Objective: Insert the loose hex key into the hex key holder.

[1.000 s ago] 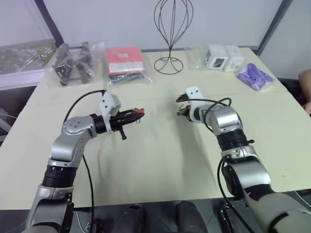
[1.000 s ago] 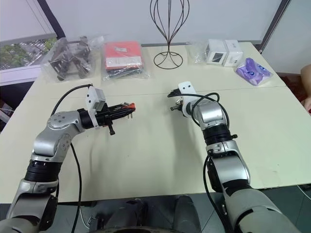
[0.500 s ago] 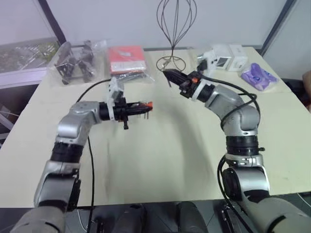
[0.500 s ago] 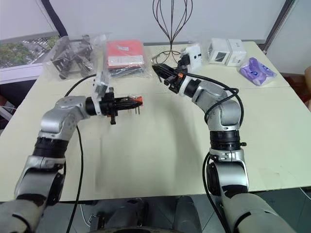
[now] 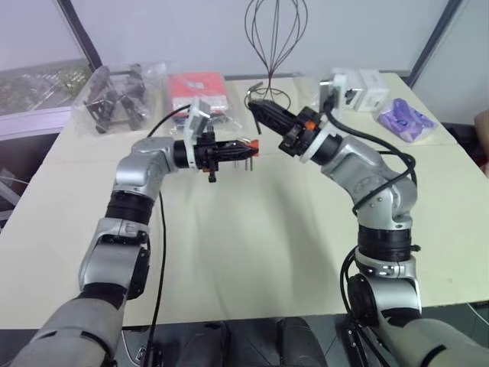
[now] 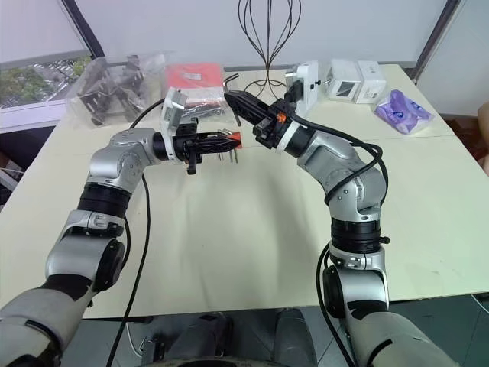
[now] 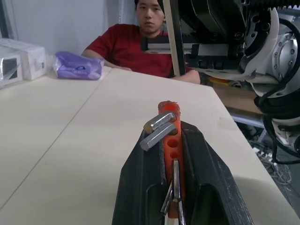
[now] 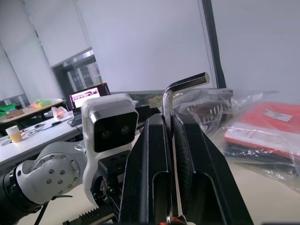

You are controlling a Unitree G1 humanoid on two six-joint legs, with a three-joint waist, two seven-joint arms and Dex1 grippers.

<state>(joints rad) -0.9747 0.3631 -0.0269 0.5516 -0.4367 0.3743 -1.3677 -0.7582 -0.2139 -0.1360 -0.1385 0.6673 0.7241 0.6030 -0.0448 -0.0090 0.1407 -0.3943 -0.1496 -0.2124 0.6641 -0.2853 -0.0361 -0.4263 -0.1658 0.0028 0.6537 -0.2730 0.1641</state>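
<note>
Above the table, the left gripper clamps the hex key holder level, open sockets exposed, while the right gripper pinches the loose hex key just beside it, ready for alignment.

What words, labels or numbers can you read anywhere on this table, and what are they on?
No text can be read in any view.
Red packet in a clear bag: a white label strip, print too small to read.
White boxes: dark panels, no legible wording.
Purple packet: markings too blurred to read.
Hex key holder: no marking visible.
</note>
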